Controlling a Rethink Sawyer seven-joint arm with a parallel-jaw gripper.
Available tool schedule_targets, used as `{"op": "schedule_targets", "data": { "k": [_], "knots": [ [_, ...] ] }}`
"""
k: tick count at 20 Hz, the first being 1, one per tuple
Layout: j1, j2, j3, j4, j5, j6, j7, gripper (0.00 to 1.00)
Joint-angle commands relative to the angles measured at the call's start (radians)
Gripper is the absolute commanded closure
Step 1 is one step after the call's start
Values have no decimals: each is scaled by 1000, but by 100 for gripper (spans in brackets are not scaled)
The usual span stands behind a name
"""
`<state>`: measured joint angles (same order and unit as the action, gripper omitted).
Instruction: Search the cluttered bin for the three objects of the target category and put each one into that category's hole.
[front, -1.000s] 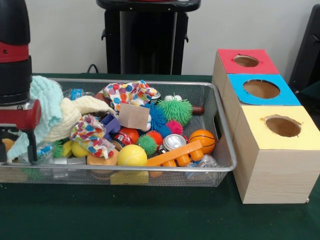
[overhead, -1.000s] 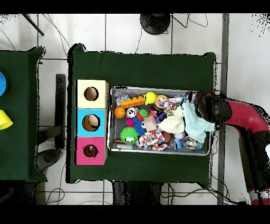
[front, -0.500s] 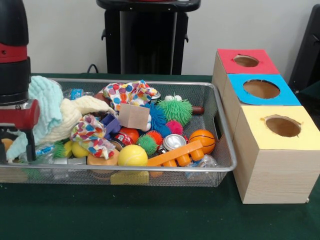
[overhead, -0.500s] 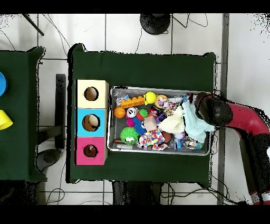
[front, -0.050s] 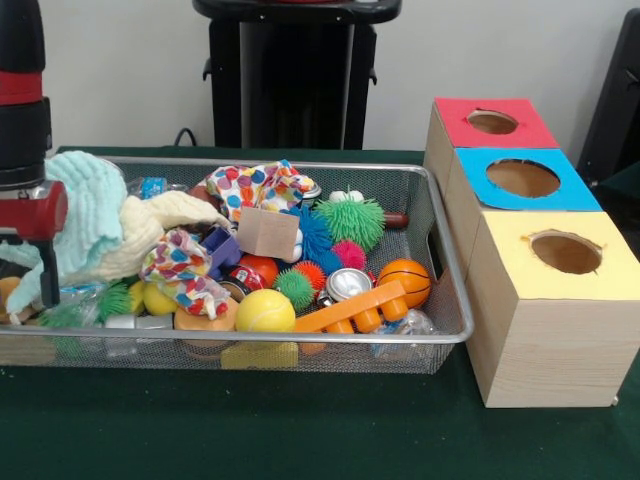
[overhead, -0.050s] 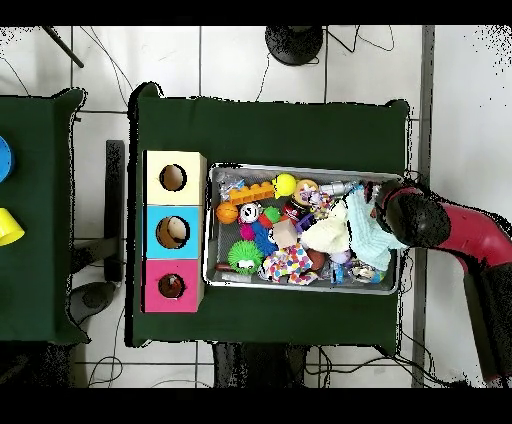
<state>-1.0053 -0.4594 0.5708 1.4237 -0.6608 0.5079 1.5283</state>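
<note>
Wire-mesh bin (front, -0.050s: 445, 250) crammed with toys and cloths; alongside, three wooden boxes in a row, round hole in each: red (front, -0.050s: 492, 121), blue (front, -0.050s: 523, 178), yellow (front, -0.050s: 566, 252).

Pincer (front, -0.050s: 30, 290) in front of cloth (front, -0.050s: 95, 215)

Bin (front, -0.050s: 455, 300): packed rim to rim, toys heaped above the mesh wall | Arm (front, -0.050s: 22, 120): stands over bin's end farthest from boxes, against teal cloth (front, -0.050s: 85, 215) | Boxes (front, -0.050s: 520, 180): three holes open from above | Bench (front, -0.050s: 250, 430): bare cloth around the bin
</note>
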Motion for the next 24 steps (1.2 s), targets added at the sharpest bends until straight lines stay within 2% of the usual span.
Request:
{"op": "schedule_targets", "data": {
  "k": [1, 15, 24],
  "knots": [
    [-13, -19, 36, 130, -33, 70, -185, 0],
    [-7, 27, 34, 95, -60, 40, -179, 0],
    [-47, 24, 66, 122, -21, 70, -190, 0]
  ]
}}
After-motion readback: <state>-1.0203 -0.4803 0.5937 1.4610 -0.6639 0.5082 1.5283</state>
